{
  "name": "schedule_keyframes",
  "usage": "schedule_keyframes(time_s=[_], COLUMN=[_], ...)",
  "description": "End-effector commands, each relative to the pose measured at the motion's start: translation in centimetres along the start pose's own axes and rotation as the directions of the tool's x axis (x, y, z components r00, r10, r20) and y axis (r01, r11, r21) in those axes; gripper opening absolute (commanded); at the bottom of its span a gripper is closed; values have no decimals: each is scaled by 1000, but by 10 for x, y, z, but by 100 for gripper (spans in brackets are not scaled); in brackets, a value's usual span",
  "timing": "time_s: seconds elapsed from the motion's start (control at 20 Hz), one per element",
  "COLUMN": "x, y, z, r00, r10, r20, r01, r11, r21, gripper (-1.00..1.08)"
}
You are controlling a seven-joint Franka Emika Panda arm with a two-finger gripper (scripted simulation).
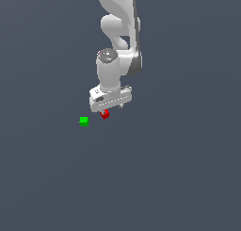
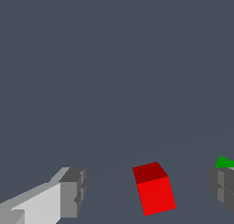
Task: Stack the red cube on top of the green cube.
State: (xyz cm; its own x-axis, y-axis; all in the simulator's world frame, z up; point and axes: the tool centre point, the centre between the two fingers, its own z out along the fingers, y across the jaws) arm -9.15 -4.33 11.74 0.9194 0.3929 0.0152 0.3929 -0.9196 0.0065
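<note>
The red cube (image 1: 105, 114) rests on the grey floor just under my gripper (image 1: 110, 109). In the wrist view the red cube (image 2: 154, 190) sits between the two fingers of the gripper (image 2: 147, 194), clear of both pads, and the gripper is open. The green cube (image 1: 84, 121) lies a short way off, toward the exterior view's left of the red one. Only a corner of the green cube (image 2: 224, 162) shows in the wrist view, behind one dark fingertip (image 2: 223, 187).
The plain dark grey floor (image 1: 179, 178) stretches all around with nothing else on it. The white arm (image 1: 120, 32) rises above the gripper.
</note>
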Motion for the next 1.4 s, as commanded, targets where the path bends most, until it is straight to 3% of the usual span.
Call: schedule_keyframes(time_s=[0.0,0.65,1.35], x=[-13,-58,-63], y=[4,25,29], z=[9,42,47], r00=[999,976,971], r10=[-48,-216,-238], r20=[2,12,13], r01=[48,216,238], r11=[999,976,971], r21=[2,9,10], gripper=[100,100,100])
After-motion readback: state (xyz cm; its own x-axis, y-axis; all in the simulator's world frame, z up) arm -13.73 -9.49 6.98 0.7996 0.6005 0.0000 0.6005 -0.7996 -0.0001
